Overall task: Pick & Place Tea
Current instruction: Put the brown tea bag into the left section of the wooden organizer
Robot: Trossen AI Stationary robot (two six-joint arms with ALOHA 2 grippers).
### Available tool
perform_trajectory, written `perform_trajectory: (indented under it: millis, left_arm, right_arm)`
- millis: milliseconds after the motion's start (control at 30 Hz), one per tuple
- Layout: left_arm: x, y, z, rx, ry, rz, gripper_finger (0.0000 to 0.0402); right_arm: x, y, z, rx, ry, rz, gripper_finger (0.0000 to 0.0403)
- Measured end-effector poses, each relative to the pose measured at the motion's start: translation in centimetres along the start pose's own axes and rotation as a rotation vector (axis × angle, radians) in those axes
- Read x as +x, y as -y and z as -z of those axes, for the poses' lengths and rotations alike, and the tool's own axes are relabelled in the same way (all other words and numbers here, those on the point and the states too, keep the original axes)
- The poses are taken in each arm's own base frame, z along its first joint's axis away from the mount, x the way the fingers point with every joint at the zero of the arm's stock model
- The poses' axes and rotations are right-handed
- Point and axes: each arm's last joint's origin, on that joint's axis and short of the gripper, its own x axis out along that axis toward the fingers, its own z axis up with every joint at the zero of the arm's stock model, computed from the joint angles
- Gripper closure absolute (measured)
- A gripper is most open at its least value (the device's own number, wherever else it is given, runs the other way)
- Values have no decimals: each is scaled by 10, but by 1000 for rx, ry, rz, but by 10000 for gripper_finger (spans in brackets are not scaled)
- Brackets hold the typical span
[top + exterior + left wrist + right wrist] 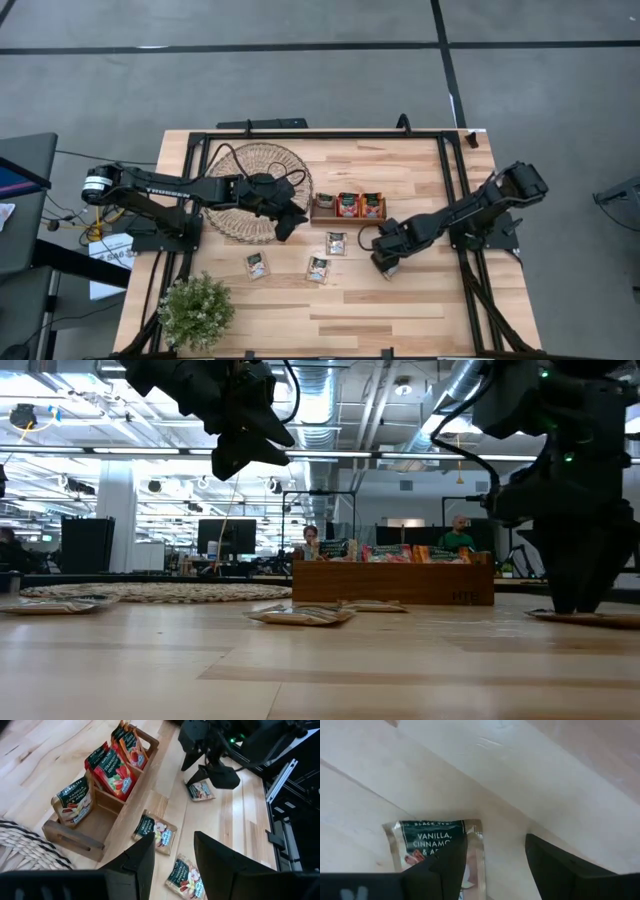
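one flat sachet (437, 850) under right end effector (492, 865), label end pointing away

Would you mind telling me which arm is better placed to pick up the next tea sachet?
The right. Its tool is down at the table with open fingers over a sachet, while the left tool hangs high beside the mat.

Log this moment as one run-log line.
right hand: open, down over a sachet on the table | left hand: open, raised near the mat | tray: sachets inside | three more loose on table
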Motion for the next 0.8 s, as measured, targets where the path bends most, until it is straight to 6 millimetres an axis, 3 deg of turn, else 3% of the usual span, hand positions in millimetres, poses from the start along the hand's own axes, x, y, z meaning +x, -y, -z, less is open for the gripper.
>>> perform_trajectory:
  millis: [467, 800]
  left_arm:
    - [0, 0, 0, 4, -1, -1, 273]
    - [0, 0, 0, 7, -3, -1, 273]
  right_arm:
    - [9, -20, -9, -116, -45, 85, 222]
    - [9, -21, -8, -81, -49, 81, 277]
